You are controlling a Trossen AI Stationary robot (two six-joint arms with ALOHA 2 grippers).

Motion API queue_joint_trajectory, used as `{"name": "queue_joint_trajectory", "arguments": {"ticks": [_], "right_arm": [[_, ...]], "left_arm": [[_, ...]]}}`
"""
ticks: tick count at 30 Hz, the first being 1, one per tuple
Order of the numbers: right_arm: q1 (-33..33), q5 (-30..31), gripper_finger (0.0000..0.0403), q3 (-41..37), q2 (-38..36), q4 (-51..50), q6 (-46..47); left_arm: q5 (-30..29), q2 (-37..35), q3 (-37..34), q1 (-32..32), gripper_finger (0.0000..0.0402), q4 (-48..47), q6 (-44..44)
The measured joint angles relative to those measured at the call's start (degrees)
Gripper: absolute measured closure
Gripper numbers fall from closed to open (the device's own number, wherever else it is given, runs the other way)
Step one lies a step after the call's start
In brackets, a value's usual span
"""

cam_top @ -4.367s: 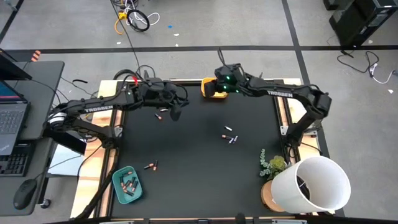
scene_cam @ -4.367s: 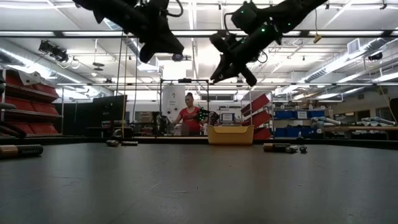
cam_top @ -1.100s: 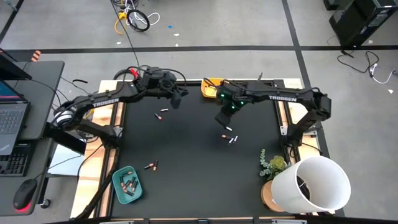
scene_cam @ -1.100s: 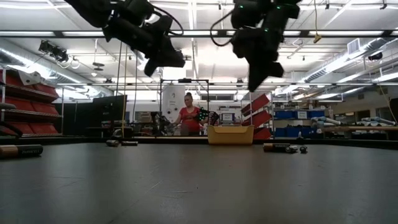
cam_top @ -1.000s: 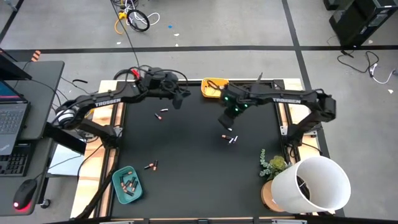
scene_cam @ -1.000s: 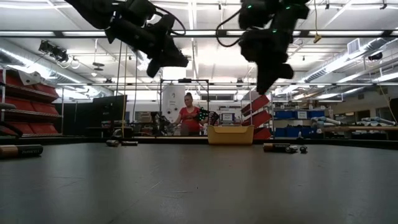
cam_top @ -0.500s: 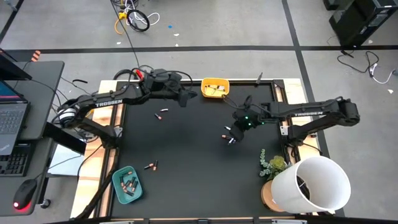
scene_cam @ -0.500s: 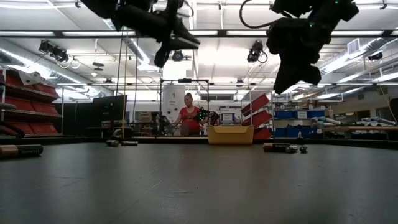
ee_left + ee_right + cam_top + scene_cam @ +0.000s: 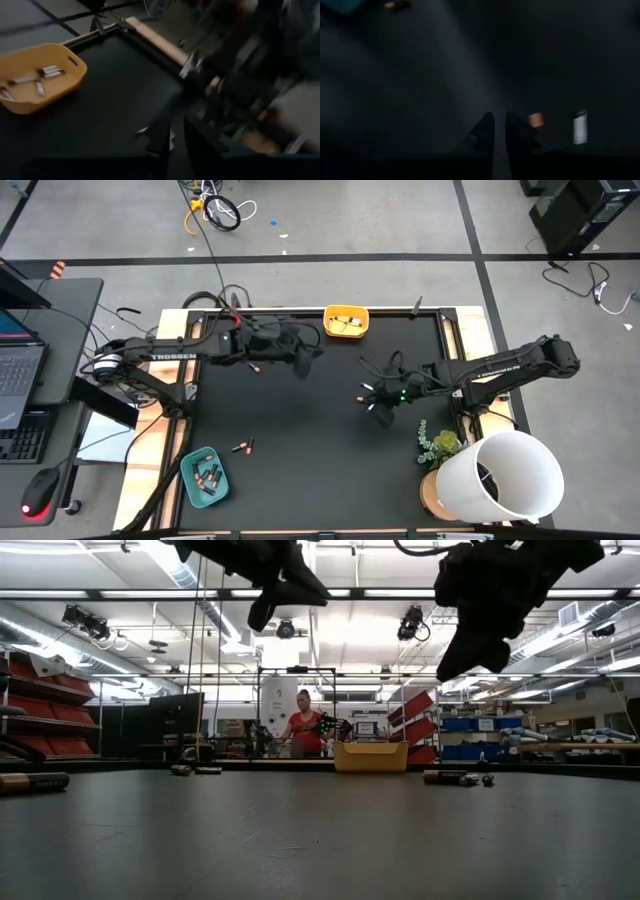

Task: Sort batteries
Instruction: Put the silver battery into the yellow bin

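We're over the batteries with the right tool

Our right tool, fingers nearly together and gripping nothing, hangs right by two batteries on the black surface; our left tool, narrow too and empty, hovers near the yellow tray, another battery lying behind it
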Motion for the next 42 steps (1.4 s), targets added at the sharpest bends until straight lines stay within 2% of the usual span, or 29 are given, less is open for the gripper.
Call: {"name": "queue_joint_trajectory", "arguments": {"ticks": [3,8,17,31,42], "right_arm": [[-0.6,4.0,0.0368,0.0,0.1,2.6,-0.5],[-1.8,2.9,0.0367,0.0,-0.1,9.5,1.3],[-3.6,6.3,0.0370,0.0,0.3,12.2,-2.4],[-6.0,2.7,0.0375,0.0,0.3,14.5,-7.7],[-5.9,-1.0,0.0380,0.0,0.0,14.7,-5.7]], "left_arm": [[0.0,0.0,0.0,0.0,0.0332,-2.1,4.5],[-0.2,0.0,0.0,0.2,0.0332,-1.7,5.3],[-0.2,0.0,0.0,0.1,0.0332,1.1,5.3],[0.0,0.0,0.0,0.1,0.0332,6.3,5.3],[0.0,0.0,0.0,0.1,0.0332,7.5,5.2]]}}
